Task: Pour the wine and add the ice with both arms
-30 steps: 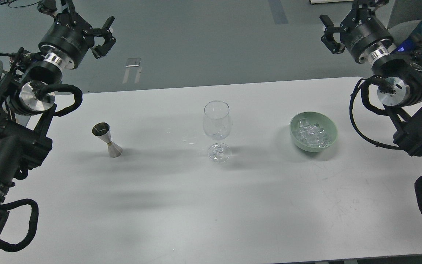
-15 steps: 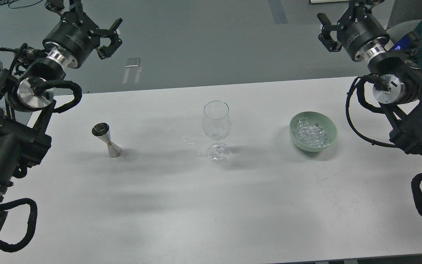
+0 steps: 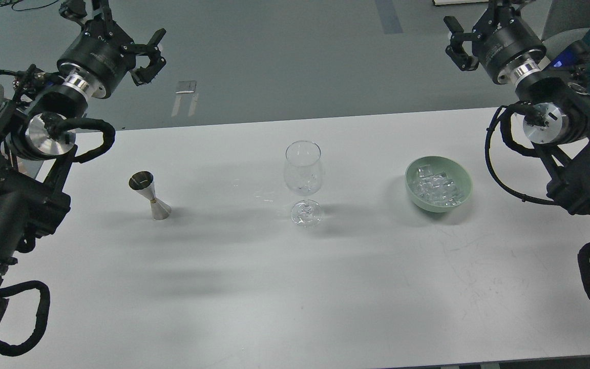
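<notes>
Both hands raised past the bench's (image 3: 223, 307) far edge, fingers spread, empty: jigger (image 3: 149, 196) upright below/near-side of L hand (image 3: 121, 31), ice (image 3: 436, 187) in green bowl (image 3: 463, 179) below R hand (image 3: 474, 25), wine glass (image 3: 303, 179) betw. them, approx. equidistant.

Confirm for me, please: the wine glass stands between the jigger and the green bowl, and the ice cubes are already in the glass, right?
Not quite. The head view shows the ice lying in the green bowl, not in the wine glass, which does stand between the jigger and that bowl.
</notes>
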Controlling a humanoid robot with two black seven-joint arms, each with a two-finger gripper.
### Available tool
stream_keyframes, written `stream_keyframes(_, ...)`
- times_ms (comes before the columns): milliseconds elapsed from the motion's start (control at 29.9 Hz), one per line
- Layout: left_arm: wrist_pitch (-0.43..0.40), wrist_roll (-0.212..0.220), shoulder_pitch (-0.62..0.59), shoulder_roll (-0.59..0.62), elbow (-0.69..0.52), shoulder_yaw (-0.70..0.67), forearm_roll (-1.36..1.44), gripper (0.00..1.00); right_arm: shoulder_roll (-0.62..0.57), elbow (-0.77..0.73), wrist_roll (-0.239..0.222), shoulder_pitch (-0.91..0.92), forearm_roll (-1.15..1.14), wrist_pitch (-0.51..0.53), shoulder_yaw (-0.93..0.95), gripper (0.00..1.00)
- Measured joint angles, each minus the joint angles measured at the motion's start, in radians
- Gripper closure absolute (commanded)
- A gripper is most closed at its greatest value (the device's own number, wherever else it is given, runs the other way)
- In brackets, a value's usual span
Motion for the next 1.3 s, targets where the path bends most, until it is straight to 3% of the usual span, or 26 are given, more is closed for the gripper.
stream_keyframes(167,-0.001,-0.038,0.000,0.006,-0.011,-0.001,0.001,0.01,-0.001,0.001,0.000,0.001,0.000,0.001,-0.019,0.00)
stream_keyframes(334,0.003,-0.048,0.018,0.003,-0.058,-0.005,0.002,0.01,-0.004,0.003,0.001,0.002,0.000,0.001,-0.022,0.00)
stream_keyframes(1003,0.018,-0.030,0.022,0.010,-0.101,-0.001,0.000,0.02,-0.004,0.003,0.000,0.002,0.000,0.002,-0.023,0.00)
stream_keyframes(1304,0.020,0.010,0.019,0.008,-0.101,-0.012,-0.014,0.02,-0.003,0.005,0.000,0.001,0.000,0.002,-0.023,0.00)
